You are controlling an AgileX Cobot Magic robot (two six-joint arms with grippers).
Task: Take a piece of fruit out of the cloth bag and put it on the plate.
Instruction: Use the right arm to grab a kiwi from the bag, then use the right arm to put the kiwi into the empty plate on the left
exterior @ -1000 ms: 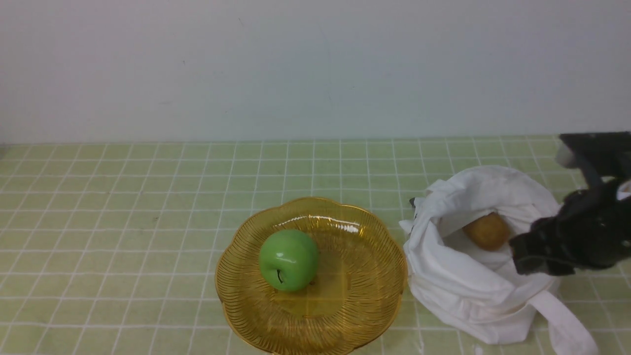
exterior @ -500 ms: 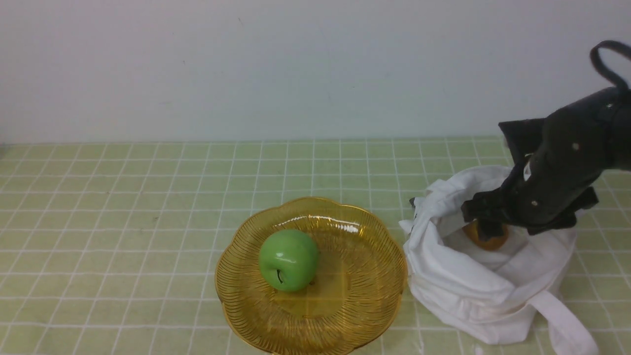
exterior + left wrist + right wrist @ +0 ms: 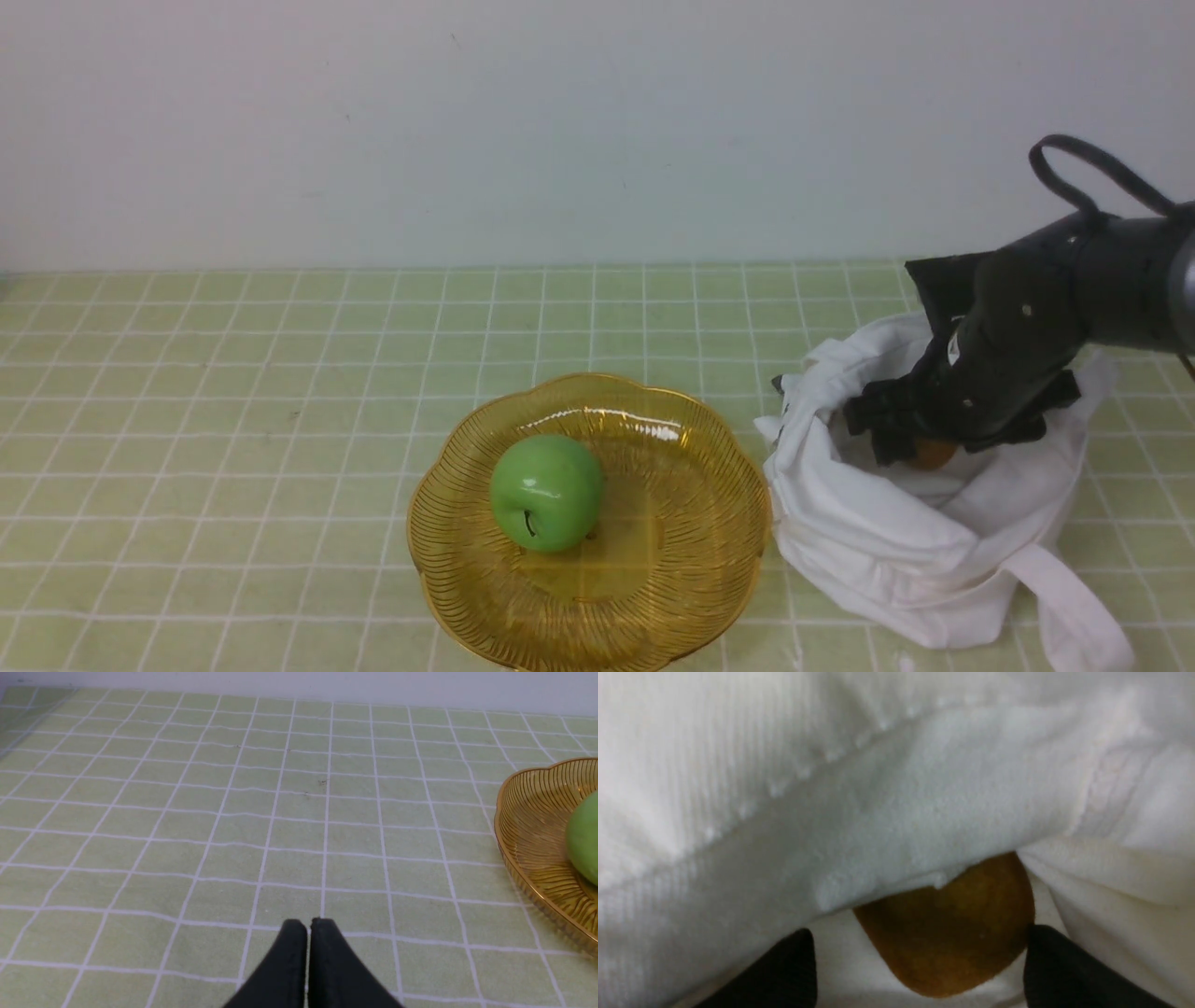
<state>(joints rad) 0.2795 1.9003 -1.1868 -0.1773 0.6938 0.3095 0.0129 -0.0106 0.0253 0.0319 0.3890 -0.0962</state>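
The white cloth bag (image 3: 896, 551) lies open at the right of the table. The brownish-yellow piece of fruit (image 3: 934, 455) sits inside it, mostly hidden by my right arm. My right gripper (image 3: 901, 439) is down in the bag's mouth. In the right wrist view the fruit (image 3: 952, 933) lies between my open right gripper (image 3: 920, 952) fingers, part covered by a fold of the bag (image 3: 878, 812). The amber plate (image 3: 691, 560) stands left of the bag. My left gripper (image 3: 307, 926) is shut and empty over bare table, the plate (image 3: 528, 826) off to one side.
A glossy green apple (image 3: 547, 492) sits on the plate, also seen in the left wrist view (image 3: 584, 837). The bag's strap (image 3: 1074, 611) trails toward the front right edge. A green checked cloth (image 3: 233, 420) covers the table; a white wall (image 3: 560, 131) stands behind.
My right arm has swung in from the right edge, risen over the bag and lowered its gripper into the bag's mouth around the fruit. The plate and apple have not moved.
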